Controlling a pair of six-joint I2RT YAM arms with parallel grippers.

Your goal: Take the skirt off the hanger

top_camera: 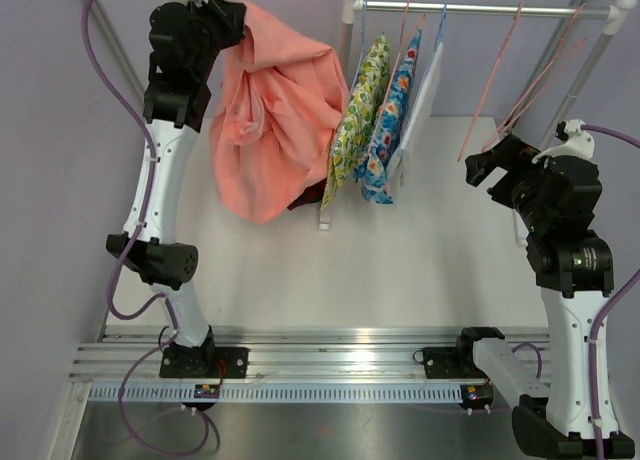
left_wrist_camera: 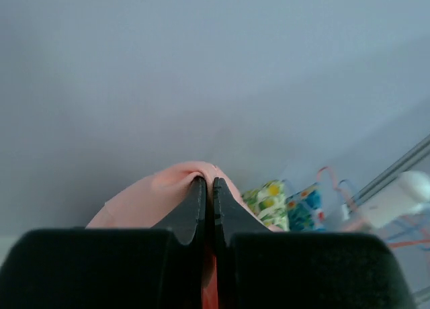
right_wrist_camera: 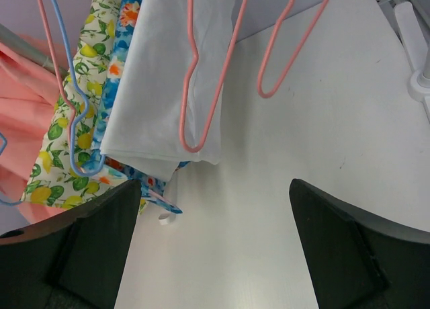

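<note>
Your left gripper (top_camera: 236, 28) sits high, jaws pinched on the top edge of the salmon skirt (top_camera: 270, 120), and the cloth hangs bunched below them. Just right of those jaws, a lemon-print cloth (top_camera: 358, 120) and a blue floral cloth (top_camera: 392, 120) hang from the rail (top_camera: 480, 10). Your right gripper (top_camera: 487, 163) gapes wide, with bare pink hangers (top_camera: 520, 70) just above its jaws.

Pink skirt (top_camera: 268, 130), lemon-print cloth (top_camera: 361, 105), blue floral cloth (top_camera: 391, 115)
</note>
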